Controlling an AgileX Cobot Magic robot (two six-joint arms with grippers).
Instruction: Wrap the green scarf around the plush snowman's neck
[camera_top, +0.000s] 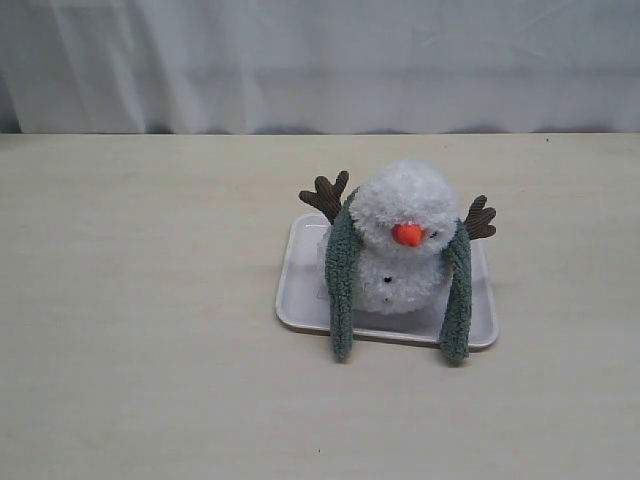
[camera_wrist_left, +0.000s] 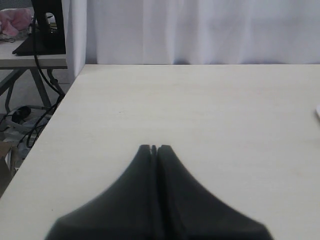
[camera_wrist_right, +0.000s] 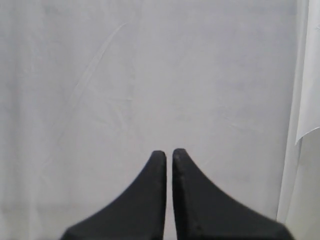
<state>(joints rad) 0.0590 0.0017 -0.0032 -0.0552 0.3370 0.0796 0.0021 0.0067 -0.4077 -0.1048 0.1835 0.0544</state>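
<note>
Green scarf (camera_top: 342, 290), fuzzy sage fleece, drapes over the plush snowman (camera_top: 405, 205) at neck height. Its two rounded ends hang down the front, one on each side, past the white tray's (camera_top: 300, 290) front rim onto the table (camera_top: 150, 300). How it runs behind the head is hidden. Brown corduroy twig arms (camera_top: 325, 192) stick up.

Left gripper (camera_wrist_left: 154, 148) hovers over bare tabletop with its jaws pressed together, holding nothing. A white sliver (camera_wrist_left: 318, 111) at the frame edge is too cut off to identify.

Right gripper (camera_wrist_right: 169, 152) faces the white curtain (camera_wrist_right: 150, 75), jaws closed and empty.
</note>
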